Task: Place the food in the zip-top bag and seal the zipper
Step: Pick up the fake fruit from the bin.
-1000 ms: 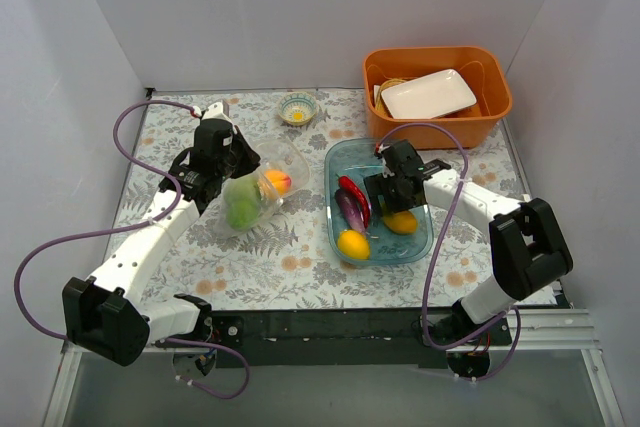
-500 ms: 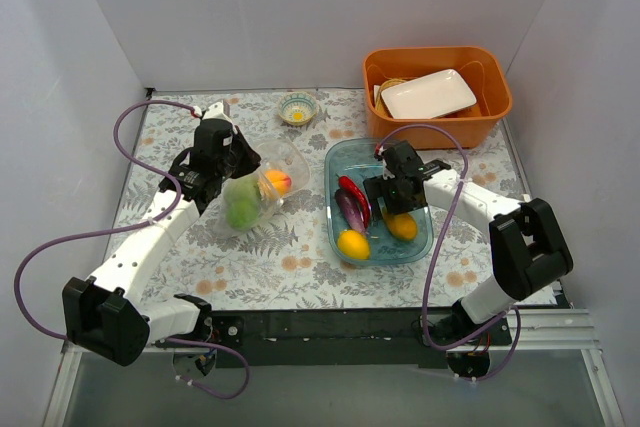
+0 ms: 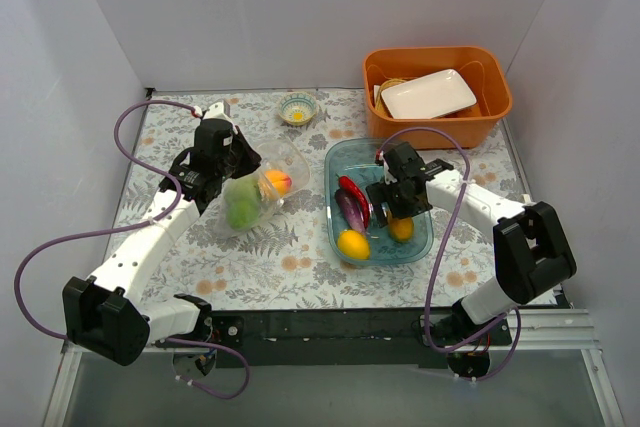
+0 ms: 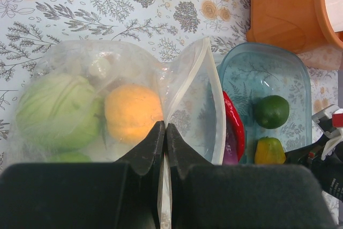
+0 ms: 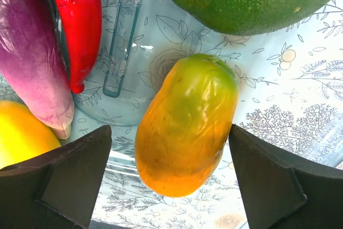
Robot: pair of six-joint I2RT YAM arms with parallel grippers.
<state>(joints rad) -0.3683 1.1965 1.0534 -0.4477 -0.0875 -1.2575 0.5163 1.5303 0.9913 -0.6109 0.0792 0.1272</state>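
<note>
Left tool [image 4: 163, 132] pinches bag [image 4: 193, 95]; right tool [image 5: 167, 135] spread (around mango [image 5: 187, 100]); floral tablecloth [image 3: 290, 257], white walls [image 3: 300, 17].

This is a robot test booth in a lab, not a real kitchen. White panels [image 3: 300, 17] close in the table [image 3: 300, 257] on three sides, filling the top and both edges of the overhead view. The table wears a leaf-print cloth; along the bottom a black rail [image 3: 330, 325] carries the left arm [image 3: 150, 237] and the right arm [image 3: 480, 202], trailing purple cables [image 3: 165, 102]. Kitchen props stand in: an orange bin [image 3: 437, 97] upper right, a small bowl [image 3: 297, 108] top centre, a blue-tinted tray [image 3: 395, 159] of toy produce [image 3: 352, 243] centre right.
</note>
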